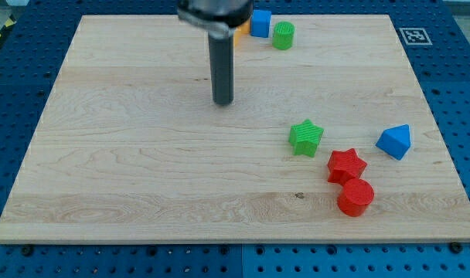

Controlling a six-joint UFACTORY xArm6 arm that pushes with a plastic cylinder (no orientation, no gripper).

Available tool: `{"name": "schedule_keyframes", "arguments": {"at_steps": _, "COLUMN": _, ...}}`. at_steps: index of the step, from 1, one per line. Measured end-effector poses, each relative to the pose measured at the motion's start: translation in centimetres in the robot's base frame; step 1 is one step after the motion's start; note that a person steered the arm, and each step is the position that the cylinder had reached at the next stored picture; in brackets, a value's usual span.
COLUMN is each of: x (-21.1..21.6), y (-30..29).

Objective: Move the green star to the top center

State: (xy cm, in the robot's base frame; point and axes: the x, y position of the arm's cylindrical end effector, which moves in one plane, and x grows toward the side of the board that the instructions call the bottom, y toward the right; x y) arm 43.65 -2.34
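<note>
The green star [305,137] lies on the wooden board [142,170], right of the middle. My tip [223,102] touches the board up and to the left of the star, well apart from it. The rod rises straight up from the tip to the view's top edge. At the top centre sit a blue cube [260,23], a green cylinder [283,35] and an orange block [240,32] partly hidden behind the rod.
A red star [346,164] and a red cylinder [355,197] sit just below and right of the green star. A blue triangular block [395,141] lies near the right edge. A blue pegboard [459,93] surrounds the board.
</note>
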Motion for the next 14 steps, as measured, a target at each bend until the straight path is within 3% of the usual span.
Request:
{"name": "schedule_keyframes", "arguments": {"at_steps": 1, "x": 7.4, "y": 0.4}}
{"name": "schedule_keyframes", "arguments": {"at_steps": 2, "x": 10.1, "y": 4.6}}
{"name": "schedule_keyframes", "arguments": {"at_steps": 4, "x": 8.0, "y": 13.5}}
{"name": "schedule_keyframes", "arguments": {"at_steps": 6, "x": 6.9, "y": 12.7}}
{"name": "schedule_keyframes", "arguments": {"at_steps": 9, "x": 0.9, "y": 9.5}}
{"name": "schedule_keyframes", "arguments": {"at_steps": 12, "x": 0.3, "y": 14.6}}
{"name": "schedule_keyframes", "arguments": {"at_steps": 14, "x": -3.1, "y": 14.7}}
